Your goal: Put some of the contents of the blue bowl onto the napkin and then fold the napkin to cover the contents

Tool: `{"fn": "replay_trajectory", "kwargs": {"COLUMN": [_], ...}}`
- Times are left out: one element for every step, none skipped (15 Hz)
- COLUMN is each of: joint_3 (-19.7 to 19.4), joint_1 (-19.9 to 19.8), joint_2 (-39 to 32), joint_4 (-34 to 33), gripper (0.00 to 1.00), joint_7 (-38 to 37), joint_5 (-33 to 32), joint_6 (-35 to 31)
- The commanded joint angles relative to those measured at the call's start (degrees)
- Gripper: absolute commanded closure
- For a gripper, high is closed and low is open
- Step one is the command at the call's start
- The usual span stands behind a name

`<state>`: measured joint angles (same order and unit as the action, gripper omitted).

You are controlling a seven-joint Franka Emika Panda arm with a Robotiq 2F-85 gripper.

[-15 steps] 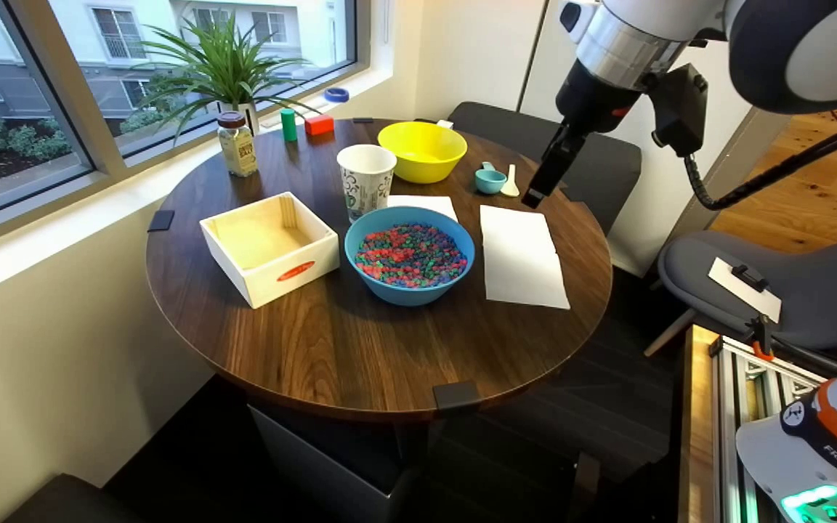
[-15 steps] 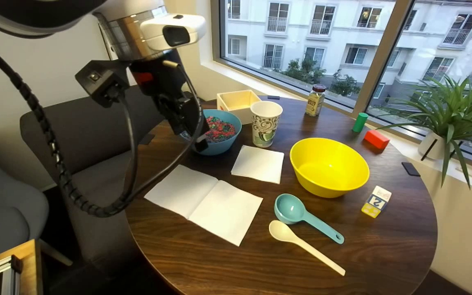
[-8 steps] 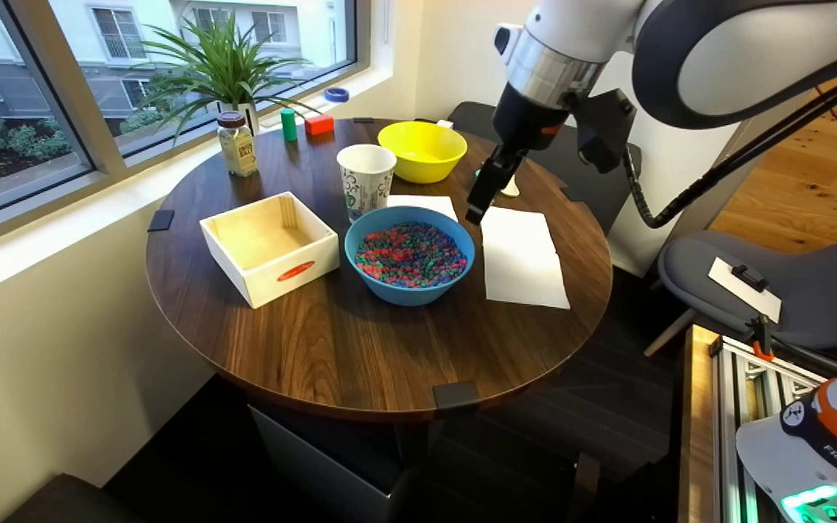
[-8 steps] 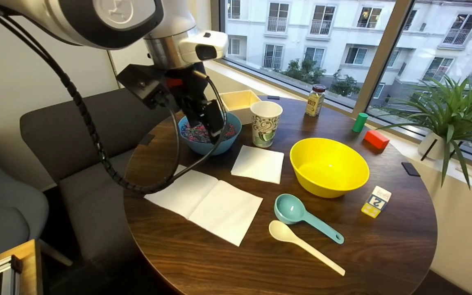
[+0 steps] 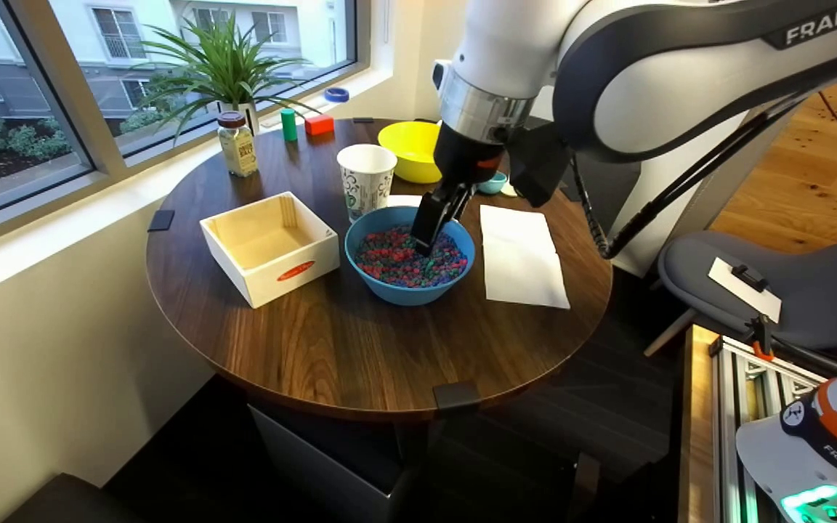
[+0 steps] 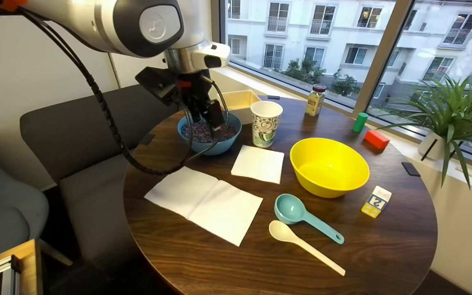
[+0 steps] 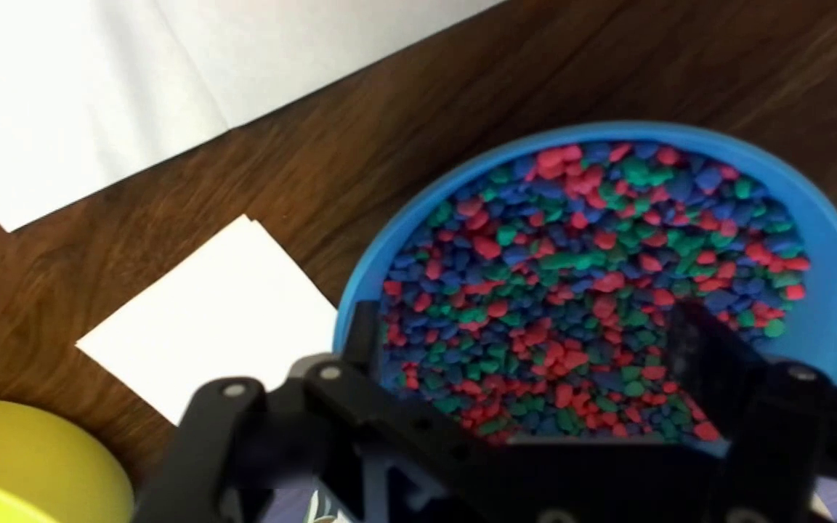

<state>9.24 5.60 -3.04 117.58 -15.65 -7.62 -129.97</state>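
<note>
Wrist view: my tool (image 7: 527,327), fingers spread wide, hides lower rim of blue bowl (image 7: 833,298); creased napkin (image 7: 135,87) cropped top-left; I cannot tell whether fingertips touch contents (image 7: 578,261).

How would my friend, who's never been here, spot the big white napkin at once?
On the round wooden table, find the blue bowl holding tiny coloured pieces. The napkin lies beside it: larger than the square white sheet near the patterned cup, and creased across its middle.

Red, green and blue bits (image 7: 593,247) catch my eye, as do a blue bowl (image 5: 410,295), white napkin (image 6: 225,211), yellow bowl (image 6: 330,168) and dark-swirled white cup (image 6: 264,128).
</note>
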Motion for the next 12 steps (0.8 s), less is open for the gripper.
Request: {"fn": "replay_trajectory", "kwargs": {"joint_3": [-1.02, -1.22, -1.38, -1.53, -1.65, -1.73, -1.83, -1.89, -1.94, -2.02, -2.12, -2.19], "joint_1": [1.15, 1.22, 1.32, 1.42, 1.51, 1.57, 1.67, 1.78, 1.87, 1.96, 2.06, 2.13], "joint_2": [-4.18, -4.84, -5.42, -6.00, -6.49, -7.07, -7.48, -7.87, -8.19, -8.50, -8.80, -9.04], "joint_4": [-3.71, -4.33, -4.84, -5.38, -5.83, -6.21, -6.58, -6.86, -7.06, -7.27, -7.51, -7.71], "gripper": [0.00, 0.00, 0.00, 0.00, 0.00, 0.01, 0.09, 0.26, 0.30, 0.38, 0.48, 0.55], "joint_7": [-1.42, -1.41, -1.30, -1.27, -1.25, -1.08, -1.10, -1.04, -0.97, -0.97, -0.94, -0.94], "joint_5": [0.00, 0.01, 0.09, 0.06, 0.11, 0.28, 0.22, 0.25, 0.26, 0.19, 0.22, 0.23], "joint_6": [0.52, 0.44, 0.31, 0.33, 0.34, 0.42, 0.42, 0.50, 0.58, 0.61, 0.67, 0.73]}}
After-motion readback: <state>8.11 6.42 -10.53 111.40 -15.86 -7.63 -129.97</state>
